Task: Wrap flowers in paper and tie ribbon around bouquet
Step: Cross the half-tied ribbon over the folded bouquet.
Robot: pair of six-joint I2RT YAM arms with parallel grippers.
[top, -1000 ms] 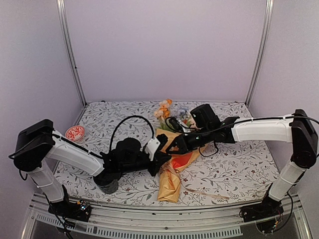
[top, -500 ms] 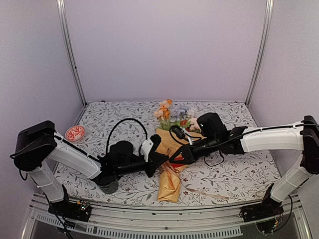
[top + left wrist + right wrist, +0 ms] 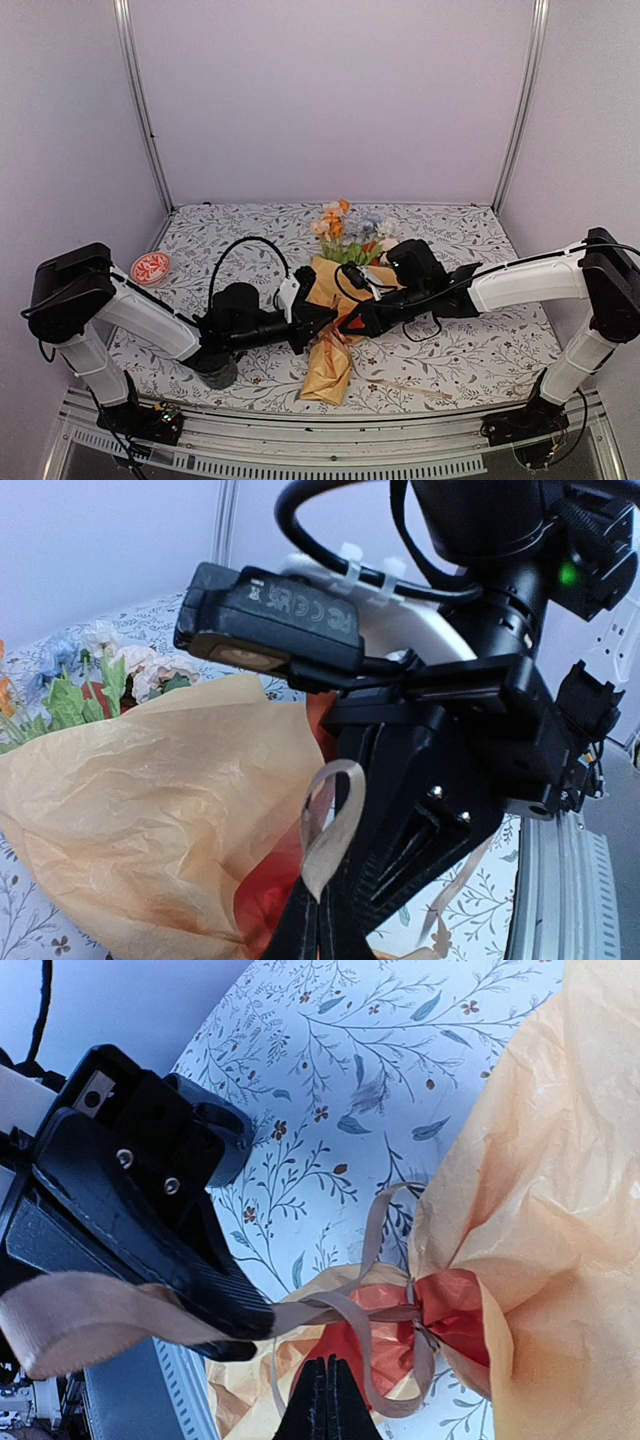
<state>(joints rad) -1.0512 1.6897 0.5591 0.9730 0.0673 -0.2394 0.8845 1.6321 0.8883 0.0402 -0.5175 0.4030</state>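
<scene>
The bouquet lies in the middle of the table. Its flowers point to 12 o'clock and its narrow end points to about 6 o'clock. The paper shows its mustard-yellow side outside, and the orange-red side shows at the waist, where the cone is pinched.

The ribbon goes around this waist. One loose end trails over the cloth toward 4 o'clock from the bouquet.

The left gripper reaches the waist from 9 o'clock. Its fingers are pressed together on the ribbon, and a small loop of it stands up from the tips.

The right gripper comes from 3 o'clock and is just beside the left one. Its fingers are also closed. The ribbon strands pass very near the tips, but I cannot tell if one is caught between them.

A small red-patterned dish sits at 9 o'clock, well apart from the bouquet.
</scene>
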